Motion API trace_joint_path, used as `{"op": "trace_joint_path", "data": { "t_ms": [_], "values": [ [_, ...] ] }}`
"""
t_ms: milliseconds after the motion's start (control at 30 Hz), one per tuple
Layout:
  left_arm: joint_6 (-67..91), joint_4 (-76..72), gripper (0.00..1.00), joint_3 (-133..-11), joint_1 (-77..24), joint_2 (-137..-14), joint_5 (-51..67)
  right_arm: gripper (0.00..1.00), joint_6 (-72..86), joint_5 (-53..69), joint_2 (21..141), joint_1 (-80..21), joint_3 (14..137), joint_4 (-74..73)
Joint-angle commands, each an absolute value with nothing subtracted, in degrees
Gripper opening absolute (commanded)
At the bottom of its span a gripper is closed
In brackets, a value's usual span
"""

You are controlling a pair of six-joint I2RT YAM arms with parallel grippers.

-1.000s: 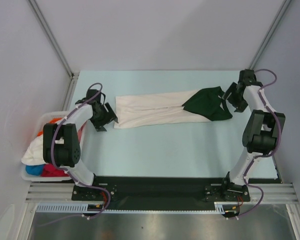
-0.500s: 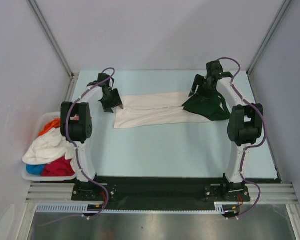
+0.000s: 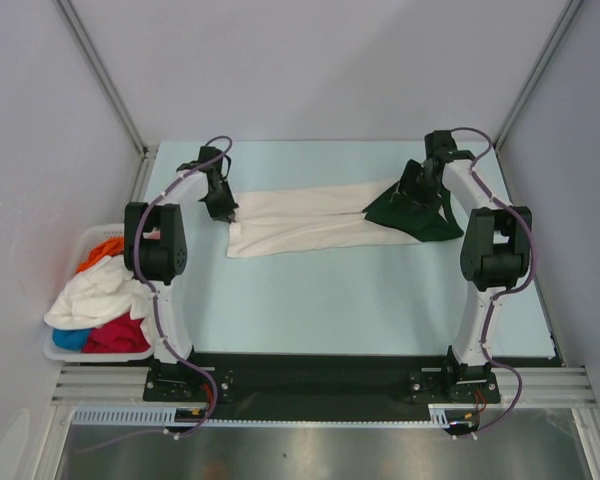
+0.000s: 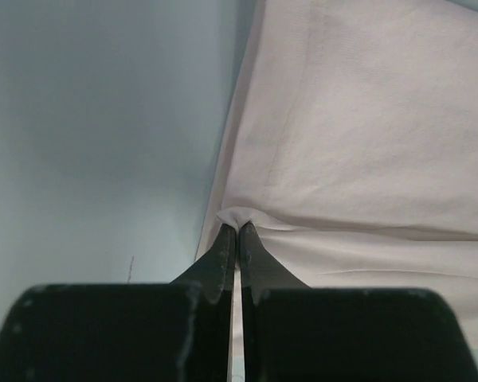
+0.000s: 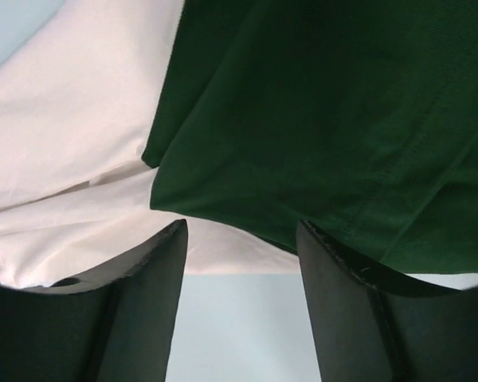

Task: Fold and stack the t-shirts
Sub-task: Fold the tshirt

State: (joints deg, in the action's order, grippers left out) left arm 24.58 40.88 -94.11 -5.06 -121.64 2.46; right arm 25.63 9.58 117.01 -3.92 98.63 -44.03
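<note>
A cream-white t-shirt (image 3: pixel 300 220) with dark green sleeves (image 3: pixel 422 214) lies folded lengthwise across the far half of the table. My left gripper (image 3: pixel 226 208) sits midway along its left edge. In the left wrist view that gripper (image 4: pixel 237 228) is shut on a small pinch of the cream hem (image 4: pixel 240 215). My right gripper (image 3: pixel 410 192) hovers at the far edge of the green sleeve. Seen from the right wrist, it (image 5: pixel 240 237) is open, with the green sleeve (image 5: pixel 327 103) and cream cloth (image 5: pixel 72 143) just past its fingertips (image 5: pixel 169 248). More t-shirts, white (image 3: pixel 95 295), orange (image 3: pixel 102 250), red (image 3: pixel 120 335) and blue (image 3: pixel 68 339), are heaped at the left.
A white plastic basket (image 3: pixel 52 352) holding the heaped shirts stands off the table's left edge, beside the left arm's base. The pale blue table (image 3: pixel 340 300) has walls close behind and on both sides. A black rail (image 3: pixel 310 375) runs along the near edge.
The left arm swung toward the shirt's far edge. The left gripper has shut on the cream hem. The right gripper shifted left over the green sleeve.
</note>
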Motion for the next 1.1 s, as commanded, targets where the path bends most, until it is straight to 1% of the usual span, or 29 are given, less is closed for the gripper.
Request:
{"op": "trace_joint_path", "data": {
  "t_ms": [0,33,67,133,167,200,233,267,333,367,433,500,567,600,633,733,833,1067],
  "values": [
    [25.75,42.10,0.00,-96.15,-3.96,-123.04,-2.55,0.61,26.54,12.38,115.40,-3.43,97.91,-40.53],
    [25.75,42.19,0.00,-96.59,-3.87,-123.48,-1.85,0.57,26.28,15.87,115.75,-3.51,98.35,-40.08],
    [25.93,42.19,0.00,-96.68,-3.95,-123.92,-1.67,0.48,26.63,17.21,116.97,-4.12,98.96,-40.08],
    [26.19,42.28,0.01,-96.51,-3.95,-123.84,-1.15,0.37,27.07,18.19,117.51,-5.35,99.58,-40.26],
    [26.28,42.28,0.05,-96.42,-3.96,-123.75,-0.97,0.27,27.77,18.02,117.51,-6.93,99.06,-39.91],
    [26.37,42.36,0.10,-96.42,-3.96,-123.49,-0.97,0.22,28.03,16.45,117.51,-7.64,98.70,-39.64],
    [26.45,42.89,0.33,-96.76,-3.87,-123.31,-1.14,0.16,28.73,15.04,117.34,-8.60,98.35,-39.81],
    [26.46,43.59,0.46,-96.85,-3.95,-122.79,-1.58,0.11,29.26,13.99,117.25,-9.22,97.04,-39.73],
    [27.50,45.35,0.68,-95.64,-4.13,-118.94,-3.51,0.03,30.06,11.78,116.46,-11.16,95.02,-38.24],
    [27.86,45.44,0.69,-94.75,-4.48,-117.00,-5.26,0.00,30.49,10.99,116.28,-11.68,93.18,-37.54],
    [28.12,45.35,0.68,-92.56,-5.88,-110.70,-6.41,0.00,30.59,9.06,115.93,-13.35,91.94,-35.51],
    [28.21,44.74,0.63,-91.41,-7.11,-107.42,-6.33,0.00,30.67,7.57,116.36,-14.50,90.80,-33.24],
    [28.56,43.43,0.52,-89.13,-8.78,-104.77,-2.92,0.00,30.76,7.03,117.24,-14.85,90.97,-32.35],
    [29.17,42.03,0.47,-88.34,-9.31,-104.59,1.71,0.00,30.85,6.94,117.86,-15.03,91.58,-32.00],
    [29.35,41.32,0.40,-86.94,-10.71,-104.76,3.32,0.00,30.85,6.68,118.82,-15.12,91.84,-31.91],
    [29.00,40.69,0.36,-86.84,-13.61,-108.27,5.18,0.00,30.76,5.80,120.32,-15.38,92.72,-30.77],
    [28.83,40.17,0.33,-86.14,-14.50,-112.14,5.98,0.00,30.85,5.80,122.07,-15.38,94.47,-31.29],
    [27.51,38.32,0.29,-82.36,-14.50,-114.78,4.31,0.00,32.86,6.06,124.27,-15.56,95.62,-27.25]
  ]
}}
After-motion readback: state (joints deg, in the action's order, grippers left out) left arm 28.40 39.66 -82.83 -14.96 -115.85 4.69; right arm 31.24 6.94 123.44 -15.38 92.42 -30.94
